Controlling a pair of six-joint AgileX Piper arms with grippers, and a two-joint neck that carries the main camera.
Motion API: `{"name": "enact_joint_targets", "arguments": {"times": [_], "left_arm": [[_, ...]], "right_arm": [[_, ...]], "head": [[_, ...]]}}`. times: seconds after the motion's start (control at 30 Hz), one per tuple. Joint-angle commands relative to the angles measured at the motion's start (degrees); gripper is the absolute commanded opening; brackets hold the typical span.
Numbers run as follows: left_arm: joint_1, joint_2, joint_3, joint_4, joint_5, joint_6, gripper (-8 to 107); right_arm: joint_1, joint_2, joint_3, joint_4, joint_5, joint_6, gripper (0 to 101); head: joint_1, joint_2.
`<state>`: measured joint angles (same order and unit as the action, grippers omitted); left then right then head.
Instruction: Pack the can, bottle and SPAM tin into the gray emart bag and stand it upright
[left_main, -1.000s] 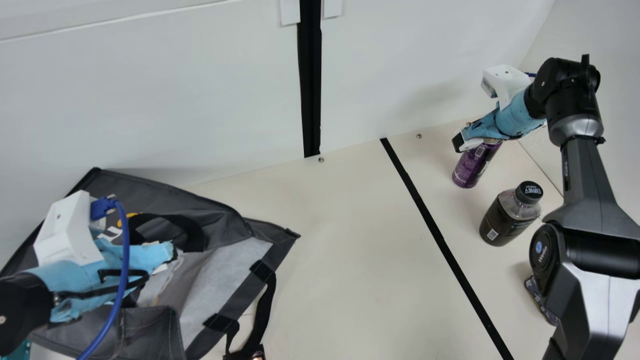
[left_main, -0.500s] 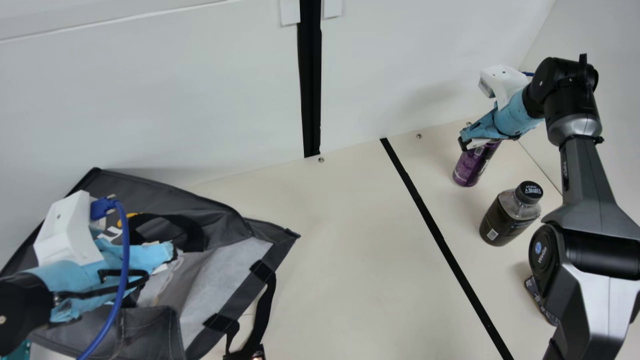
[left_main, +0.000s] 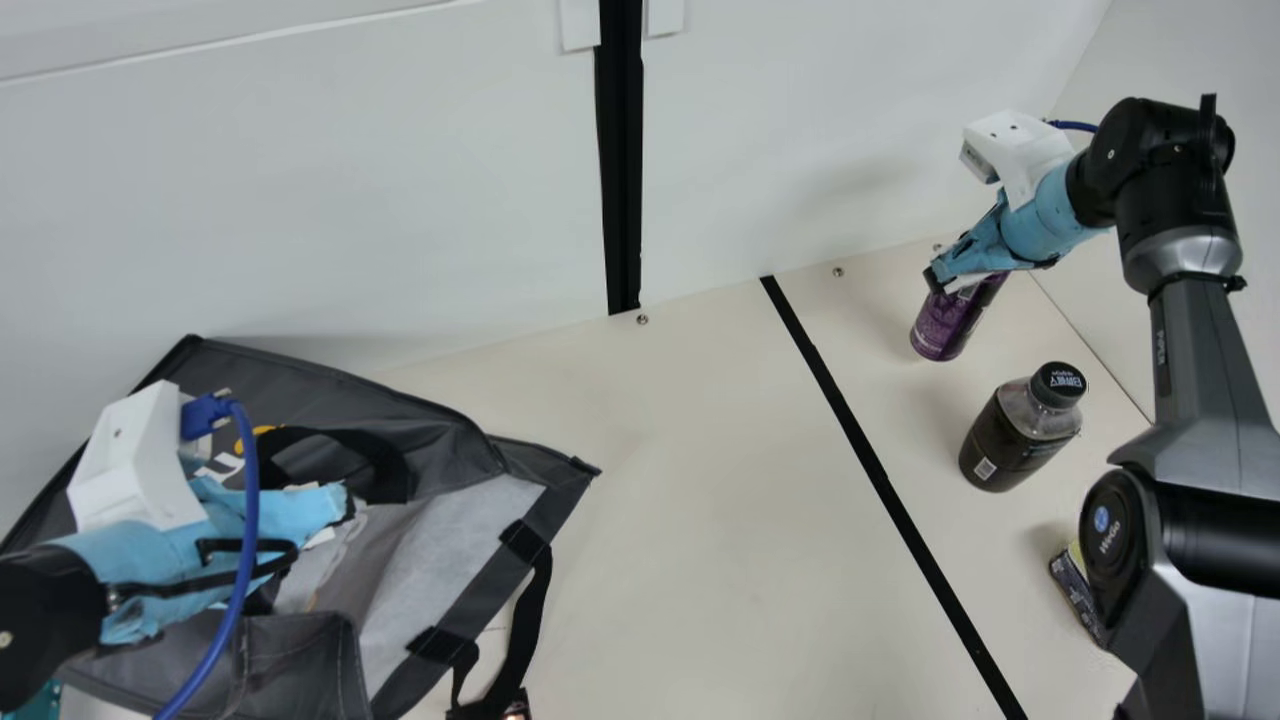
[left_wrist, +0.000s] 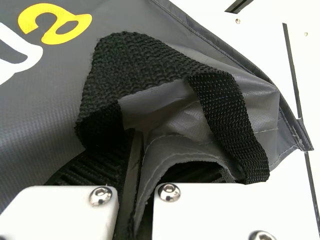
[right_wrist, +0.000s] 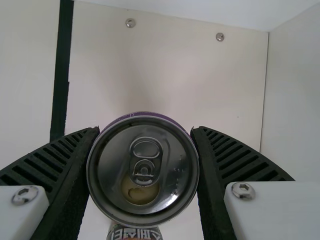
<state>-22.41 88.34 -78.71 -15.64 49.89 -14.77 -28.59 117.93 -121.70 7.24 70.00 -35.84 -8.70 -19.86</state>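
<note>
In the main view my left gripper (left_main: 342, 504) is at the gray emart bag (left_main: 330, 390), which lies slumped with its pale lining exposed. My left gripper (left_wrist: 134, 150) is shut on the bag's edge beside a black strap in the left wrist view. At the back right, my right gripper (left_main: 945, 277) holds the purple can (left_main: 945, 322) by its upper part, slightly tilted. Both fingers of my right gripper (right_wrist: 145, 131) press the sides of the can (right_wrist: 170, 190). The dark bottle (left_main: 1015, 435) stands nearer, and the SPAM tin (left_main: 1078, 597) is partly behind my right arm.
A black tape line (left_main: 880, 470) crosses the table (left_main: 700, 500) between the bag and the bottle. White walls rise behind and at the right. A black strap with a buckle (left_main: 525, 640) hangs off the bag's front side.
My right gripper has closed in on the can, and the can has shifted a little up and rightward in the main view. The right arm has moved right, uncovering more of the tin. My left arm is unchanged.
</note>
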Motion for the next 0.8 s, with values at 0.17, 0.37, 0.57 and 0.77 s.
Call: {"name": "enact_joint_targets", "arguments": {"times": [0.17,0.37,0.57,0.77], "left_arm": [[0.0,0.0,0.0,0.0,0.0,0.0,-8],[0.0,0.0,0.0,0.0,0.0,0.0,-8],[0.0,0.0,0.0,0.0,0.0,0.0,-8],[0.0,0.0,0.0,0.0,0.0,0.0,-8]], "right_arm": [[-0.2,-5.0,4.4,0.9,-0.1,-4.0,0],[-0.3,-9.2,8.6,1.7,-0.1,-7.4,0],[-0.3,-13.4,13.1,2.4,-0.1,-11.2,0],[-0.5,-17.3,17.4,3.3,-0.1,-15.0,0]], "head": [[-1.3,-0.1],[-1.3,-0.1],[-1.3,-0.1],[-1.3,-0.1]]}}
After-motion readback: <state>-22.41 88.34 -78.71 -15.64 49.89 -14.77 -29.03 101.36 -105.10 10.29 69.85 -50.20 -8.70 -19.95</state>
